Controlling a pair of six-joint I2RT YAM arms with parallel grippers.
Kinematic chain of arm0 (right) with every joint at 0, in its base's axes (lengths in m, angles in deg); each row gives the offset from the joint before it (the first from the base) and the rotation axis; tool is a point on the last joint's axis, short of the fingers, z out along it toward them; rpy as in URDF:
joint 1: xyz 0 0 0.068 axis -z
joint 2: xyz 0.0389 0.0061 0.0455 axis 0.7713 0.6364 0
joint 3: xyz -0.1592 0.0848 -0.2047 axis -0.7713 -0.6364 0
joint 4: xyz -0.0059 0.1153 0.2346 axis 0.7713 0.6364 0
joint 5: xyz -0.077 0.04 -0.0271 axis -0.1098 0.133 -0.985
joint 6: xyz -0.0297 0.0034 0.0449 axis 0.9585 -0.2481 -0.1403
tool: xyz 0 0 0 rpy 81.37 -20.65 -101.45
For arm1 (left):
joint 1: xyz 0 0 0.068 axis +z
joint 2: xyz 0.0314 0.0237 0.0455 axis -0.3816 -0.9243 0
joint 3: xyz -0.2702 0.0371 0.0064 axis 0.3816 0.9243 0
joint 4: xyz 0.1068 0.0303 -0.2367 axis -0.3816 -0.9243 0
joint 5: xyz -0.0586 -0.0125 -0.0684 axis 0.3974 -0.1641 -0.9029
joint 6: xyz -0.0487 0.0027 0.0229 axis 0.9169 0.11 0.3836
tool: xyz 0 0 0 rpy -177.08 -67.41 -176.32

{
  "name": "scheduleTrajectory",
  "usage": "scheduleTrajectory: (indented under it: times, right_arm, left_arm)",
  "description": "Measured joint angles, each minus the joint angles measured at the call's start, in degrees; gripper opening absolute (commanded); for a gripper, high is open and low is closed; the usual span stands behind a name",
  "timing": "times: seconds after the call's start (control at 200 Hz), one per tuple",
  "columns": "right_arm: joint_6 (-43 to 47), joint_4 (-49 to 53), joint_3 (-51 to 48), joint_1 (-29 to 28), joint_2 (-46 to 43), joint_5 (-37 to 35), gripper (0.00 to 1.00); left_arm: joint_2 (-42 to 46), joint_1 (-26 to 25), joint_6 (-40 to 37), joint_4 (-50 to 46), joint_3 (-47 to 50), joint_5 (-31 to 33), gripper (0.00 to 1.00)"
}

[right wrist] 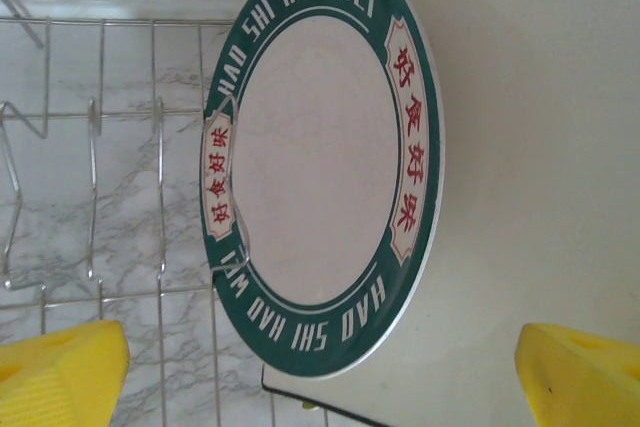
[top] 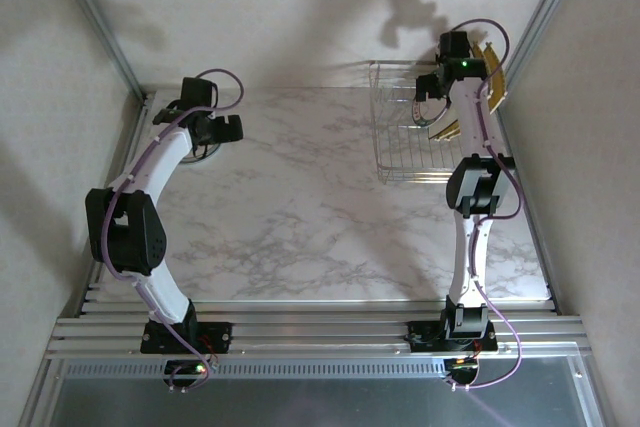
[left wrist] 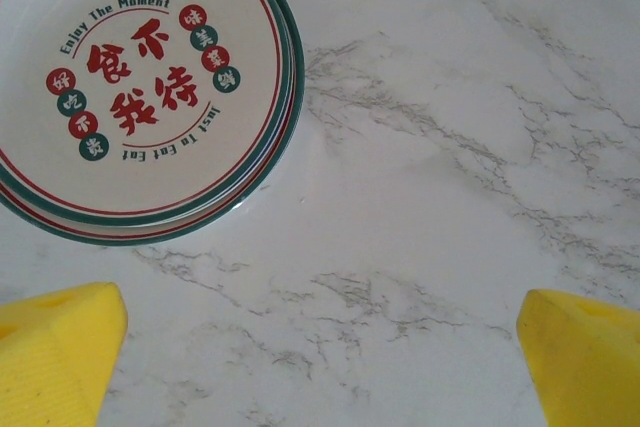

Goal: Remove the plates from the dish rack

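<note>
A round white ceramic plate with a dark green lettered rim [right wrist: 320, 162] stood on edge in the silver wire dish rack [top: 400, 162] at the marble table's [left wrist: 450, 197] far right corner, facing the right gripper [right wrist: 320, 377], whose yellow fingers [right wrist: 60, 377] gaped wide, holding nothing. Near the left edge, a flat stack of glossy red-and-green-rimmed round plates [left wrist: 140, 87] lay beside the left gripper [left wrist: 320, 357], equally wide and empty.
</note>
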Motion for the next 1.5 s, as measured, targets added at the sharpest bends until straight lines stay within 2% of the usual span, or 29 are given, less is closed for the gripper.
scheduleTrajectory:
  times: [0.18,0.836,1.116,1.306,1.502]
  right_arm:
    - [0.28,-2.36,0.0,-0.09,1.44,-2.38,0.98]
    - [-0.61,-6.78,2.58,-0.2,7.13,-2.08,0.85]
    - [-2.19,-7.82,3.19,-0.2,7.23,-1.22,0.66]
    - [-2.49,-8.94,3.32,-0.26,7.52,-0.98,0.48]
    - [-3.32,-9.38,3.32,-0.31,8.33,-0.83,0.36]
  left_arm:
    - [-0.2,-0.15,-0.2,-0.22,0.0,0.02,1.0]
    - [-2.99,-0.22,-0.59,-0.46,-0.68,0.04,1.0]
    - [-3.1,-0.22,-0.79,-0.46,-0.92,0.13,1.0]
    - [-3.43,-0.22,-1.01,-0.81,-1.2,0.22,1.0]
    - [-3.54,-0.24,-1.01,-1.55,-1.64,0.48,1.0]
